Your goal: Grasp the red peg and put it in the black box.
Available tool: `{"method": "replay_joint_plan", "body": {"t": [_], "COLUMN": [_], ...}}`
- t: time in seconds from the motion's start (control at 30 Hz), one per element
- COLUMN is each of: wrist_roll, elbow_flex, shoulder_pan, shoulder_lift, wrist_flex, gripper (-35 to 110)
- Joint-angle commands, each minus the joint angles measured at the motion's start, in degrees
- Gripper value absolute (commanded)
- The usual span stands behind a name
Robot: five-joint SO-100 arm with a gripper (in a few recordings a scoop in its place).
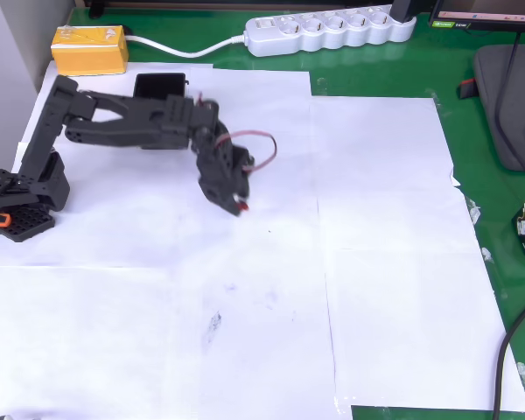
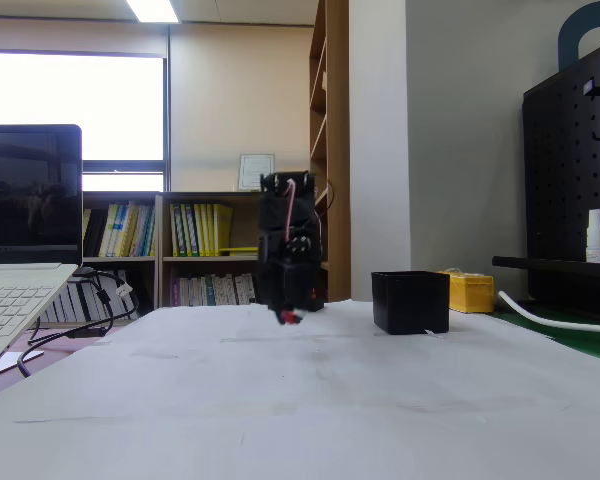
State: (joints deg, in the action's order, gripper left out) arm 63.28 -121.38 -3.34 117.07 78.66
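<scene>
My black gripper (image 1: pixel 237 205) hangs above the white paper, shut on the tiny red peg (image 1: pixel 241 206), which pokes out at the fingertips. In the fixed view the same gripper (image 2: pixel 289 315) holds the red peg (image 2: pixel 290 318) a little above the table surface. The black box (image 1: pixel 160 86) stands at the back of the paper, partly behind my arm in the overhead view. Seen from the fixed view, the black box (image 2: pixel 410 301) sits to the right of the gripper, open top up.
A yellow block (image 1: pixel 89 49) lies at the back left beside the box. A white power strip (image 1: pixel 328 30) runs along the far edge. A laptop (image 2: pixel 20 270) stands at the left in the fixed view. White paper sheets (image 1: pixel 376 262) cover the green table.
</scene>
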Motion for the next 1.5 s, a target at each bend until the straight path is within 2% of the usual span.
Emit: {"method": "replay_joint_plan", "body": {"t": [0.0,0.47,0.77,0.9,1.47], "wrist_roll": [-2.81,-17.14,-24.70,-24.35,-29.88], "elbow_flex": [-2.81,-9.23,-8.61,-6.50,4.57], "shoulder_pan": [3.08,25.14,37.35,42.10,45.35], "shoulder_lift": [-11.60,-19.95,-19.51,-18.81,-18.46], "wrist_flex": [4.22,15.91,15.56,16.79,14.59], "gripper": [0,0,0,0,0]}}
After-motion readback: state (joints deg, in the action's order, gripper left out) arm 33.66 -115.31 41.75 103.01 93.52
